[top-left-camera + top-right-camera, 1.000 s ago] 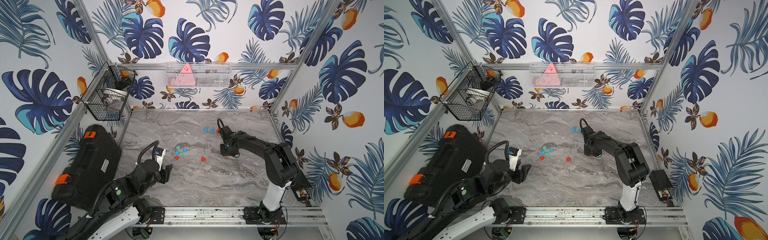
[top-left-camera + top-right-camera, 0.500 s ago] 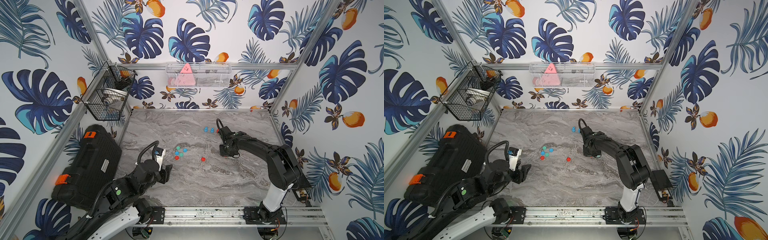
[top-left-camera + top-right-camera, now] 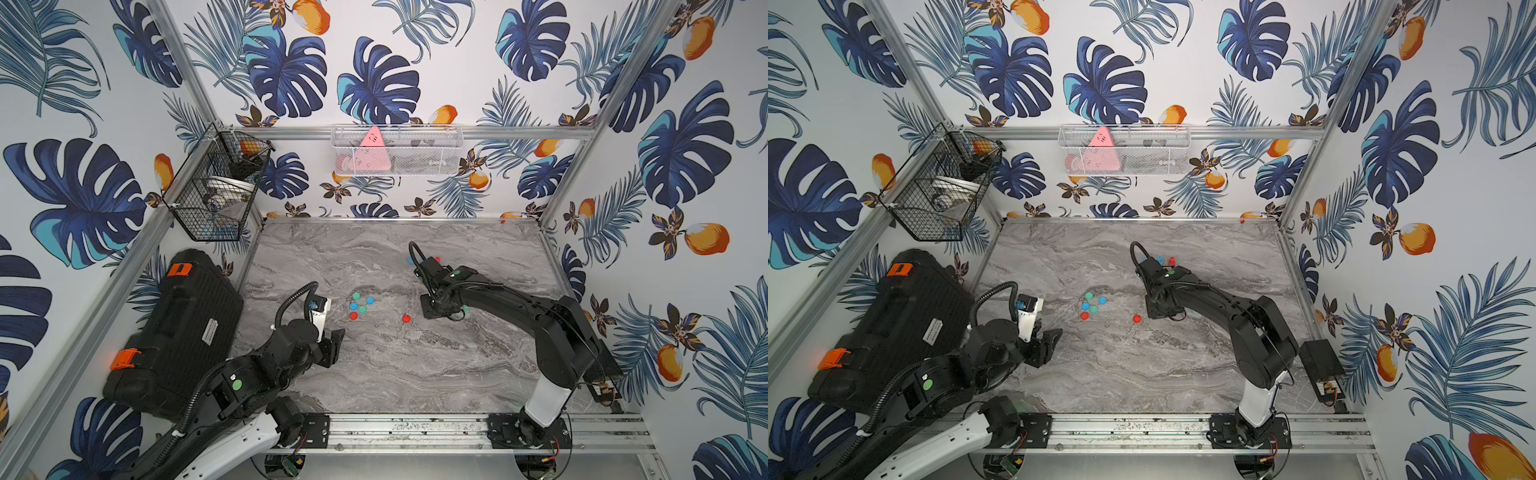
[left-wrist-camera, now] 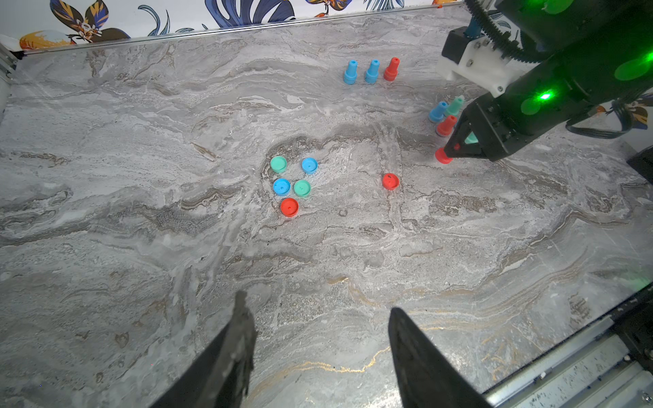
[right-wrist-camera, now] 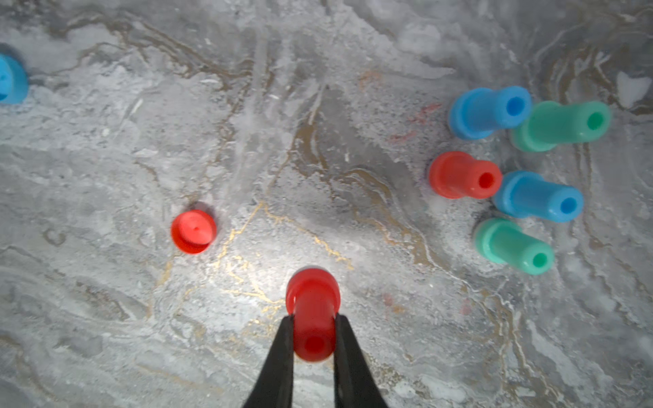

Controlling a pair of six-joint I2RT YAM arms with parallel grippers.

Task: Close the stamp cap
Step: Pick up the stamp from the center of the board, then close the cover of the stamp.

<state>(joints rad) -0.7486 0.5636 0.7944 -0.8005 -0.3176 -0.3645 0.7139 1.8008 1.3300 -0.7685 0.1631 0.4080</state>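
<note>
grey marble table (image 3: 395,374), leafy wallpaper (image 3: 374,83) all round. far left, a black case (image 3: 178,324). left gripper (image 4: 319,311) hangs over bare table, fingers abt half open, nothing in them. mid table, 5 loose caps (image 4: 302,188) bunched up, then a lone red cap (image 4: 390,182) further right. right gripper (image 5: 314,319) is clamped on a red stamp (image 5: 312,300), upright, near that cap but not touching it. 5 more stamps (image 5: 463,175) stand close by.
</note>
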